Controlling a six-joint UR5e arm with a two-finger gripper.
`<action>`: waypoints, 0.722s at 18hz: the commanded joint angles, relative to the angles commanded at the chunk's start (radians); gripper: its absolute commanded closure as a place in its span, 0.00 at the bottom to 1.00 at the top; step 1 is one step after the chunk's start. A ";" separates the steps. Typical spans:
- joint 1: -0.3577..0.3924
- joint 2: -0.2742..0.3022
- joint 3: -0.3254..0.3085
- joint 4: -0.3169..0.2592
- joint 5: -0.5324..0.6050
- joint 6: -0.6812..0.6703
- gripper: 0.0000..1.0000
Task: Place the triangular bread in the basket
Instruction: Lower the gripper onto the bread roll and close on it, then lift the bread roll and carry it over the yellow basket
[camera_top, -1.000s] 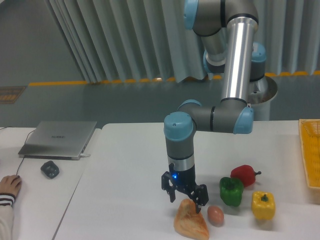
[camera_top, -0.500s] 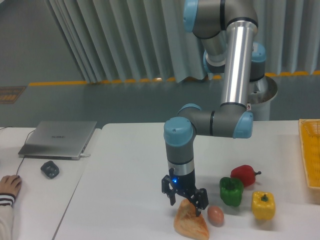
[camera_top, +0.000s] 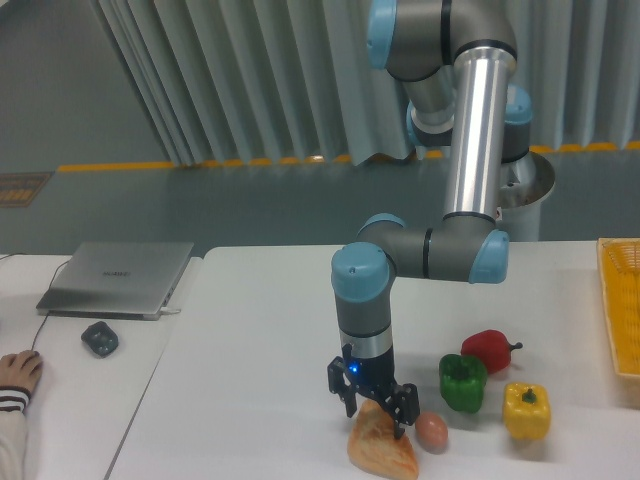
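Observation:
The triangular bread (camera_top: 380, 449) is a golden-brown glossy wedge lying at the table's front edge, its tip pointing up toward the arm. My gripper (camera_top: 375, 412) hangs straight down over that tip, open, with one finger on each side of the bread's upper end. Whether the fingers touch the crust I cannot tell. The basket (camera_top: 622, 303) is yellow-orange mesh at the far right edge, only partly in view, well away from the gripper.
A brownish egg (camera_top: 431, 431) lies just right of the bread. A green pepper (camera_top: 462, 382), red pepper (camera_top: 488, 350) and yellow pepper (camera_top: 526, 411) stand between the bread and the basket. A laptop (camera_top: 118, 277), a small dark object (camera_top: 100, 339) and a person's hand (camera_top: 17, 372) are at the left.
The gripper has come down by a small amount and shifted slightly right, so its fingers now straddle the bread's tip. The bread has not moved.

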 joint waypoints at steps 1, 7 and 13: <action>0.000 0.000 -0.002 0.000 0.000 0.000 0.53; 0.012 0.035 0.003 -0.002 -0.008 0.003 0.85; 0.072 0.138 0.005 -0.006 -0.130 0.005 0.85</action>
